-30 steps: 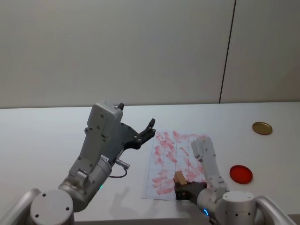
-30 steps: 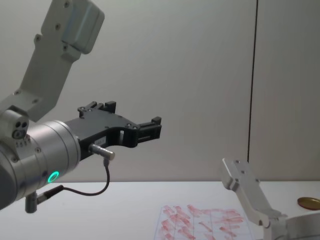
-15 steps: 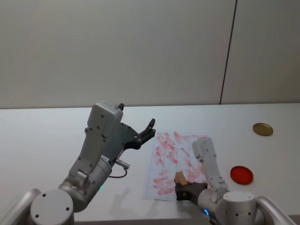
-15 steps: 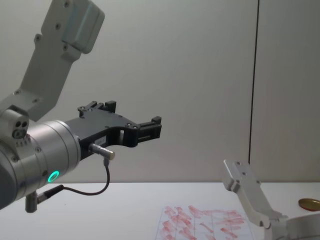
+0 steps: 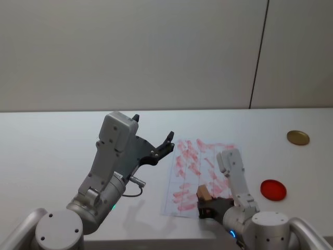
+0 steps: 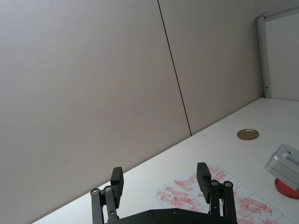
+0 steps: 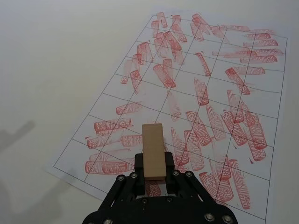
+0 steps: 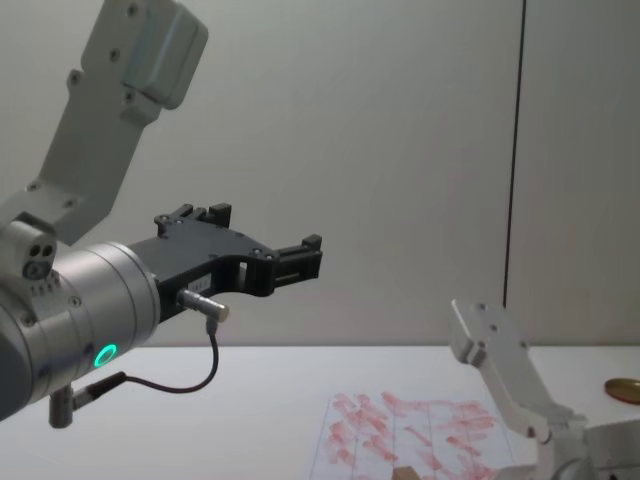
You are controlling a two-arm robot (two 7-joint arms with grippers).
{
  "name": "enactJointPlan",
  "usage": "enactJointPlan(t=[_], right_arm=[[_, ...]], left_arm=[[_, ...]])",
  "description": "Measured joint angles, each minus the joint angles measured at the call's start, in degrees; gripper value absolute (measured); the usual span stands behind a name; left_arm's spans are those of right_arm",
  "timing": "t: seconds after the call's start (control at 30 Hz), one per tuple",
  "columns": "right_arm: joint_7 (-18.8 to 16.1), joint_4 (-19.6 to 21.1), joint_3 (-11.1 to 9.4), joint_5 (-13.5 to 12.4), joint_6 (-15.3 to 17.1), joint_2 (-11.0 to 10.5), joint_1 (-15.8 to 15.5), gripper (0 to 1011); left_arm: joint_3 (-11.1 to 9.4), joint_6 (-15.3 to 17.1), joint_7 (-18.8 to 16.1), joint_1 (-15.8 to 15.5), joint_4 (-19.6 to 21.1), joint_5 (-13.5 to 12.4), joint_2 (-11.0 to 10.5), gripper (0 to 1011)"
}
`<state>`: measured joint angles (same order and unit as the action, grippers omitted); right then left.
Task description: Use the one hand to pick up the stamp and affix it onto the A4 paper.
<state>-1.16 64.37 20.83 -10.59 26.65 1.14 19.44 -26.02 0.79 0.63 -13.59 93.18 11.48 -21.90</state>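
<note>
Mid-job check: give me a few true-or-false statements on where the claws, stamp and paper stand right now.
1. The right claw grips the stamp. True.
2. The stamp is held off to the side of the A4 paper. False: it is above the paper's near rows.
3. The left claw is shut on something. False: it is open, empty, raised above the table.
4. The gold disc lies apart from the paper. True.

We see a big, plain, pale grey wall (image 5: pixel 130 52) at the back. A thin dark line (image 5: pixel 258 54) runs down it to the table. The wide white table (image 5: pixel 47 140) reaches the wall. A white frame (image 6: pixel 259 56) stands at the far side.
</note>
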Motion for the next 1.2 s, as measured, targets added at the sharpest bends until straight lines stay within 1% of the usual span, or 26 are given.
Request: enactJointPlan(t=[0.07,0.17,0.2,0.23,0.3,0.33,0.43,0.6,0.7,0.73,0.83,0.9,0.93,1.13,1.2], right_arm=[[0.2,0.9,0.0,0.1,-0.1,-0.2,-0.4,219],[0.5,3.3,-0.1,0.2,-0.4,-0.6,-0.9,219],[0.7,4.9,-0.3,0.3,-0.8,-0.7,-1.1,218],[0.7,4.9,-0.3,0.3,-0.8,-0.7,-1.1,219],[1.2,7.7,-0.6,0.3,-1.4,-1.1,-1.6,219],[1.2,7.7,-0.6,0.3,-1.4,-1.1,-1.6,219],[2.0,10.9,-1.2,0.1,-2.1,-1.6,-2.1,219],[3.5,14.8,-2.4,-0.7,-2.6,-2.6,-2.8,219],[4.4,16.4,-3.2,-1.2,-2.9,-3.2,-3.1,219],[4.4,16.4,-3.2,-1.2,-2.9,-3.2,-3.1,219],[5.7,18.0,-4.4,-2.0,-3.1,-4.1,-3.6,219],[6.1,18.4,-4.9,-2.3,-3.1,-4.5,-3.7,219],[6.6,18.6,-5.4,-2.5,-3.1,-4.9,-3.9,219],[8.0,18.7,-7.1,-3.3,-3.2,-6.1,-4.2,218],[8.5,18.2,-7.8,-3.5,-3.2,-6.6,-4.2,219]], left_arm=[[0.0,0.0,0.0,0.0,0.0,0.0,0.0,993],[0.0,0.0,0.0,0.0,0.0,0.0,0.0,993],[0.0,0.0,0.0,0.0,0.0,0.0,0.0,993],[0.0,0.0,0.0,0.0,0.0,0.0,0.0,993],[0.0,0.0,0.0,0.0,0.0,0.0,0.0,993],[0.0,0.0,0.0,0.0,0.0,0.0,0.0,993],[0.0,0.0,0.0,0.0,0.0,0.0,0.0,993],[0.0,0.0,0.0,0.0,0.0,0.0,0.0,993],[0.0,0.0,0.0,0.0,0.0,0.0,0.0,993],[0.0,0.0,0.0,0.0,0.0,0.0,0.0,993],[0.0,0.0,0.0,0.0,0.0,0.0,0.0,993],[0.0,0.0,0.0,0.0,0.0,0.0,0.0,993],[0.0,0.0,0.0,0.0,0.0,0.0,0.0,993],[0.0,0.0,0.0,0.0,0.0,0.0,0.0,993],[0.0,0.0,0.0,0.0,0.0,0.0,0.0,993]])
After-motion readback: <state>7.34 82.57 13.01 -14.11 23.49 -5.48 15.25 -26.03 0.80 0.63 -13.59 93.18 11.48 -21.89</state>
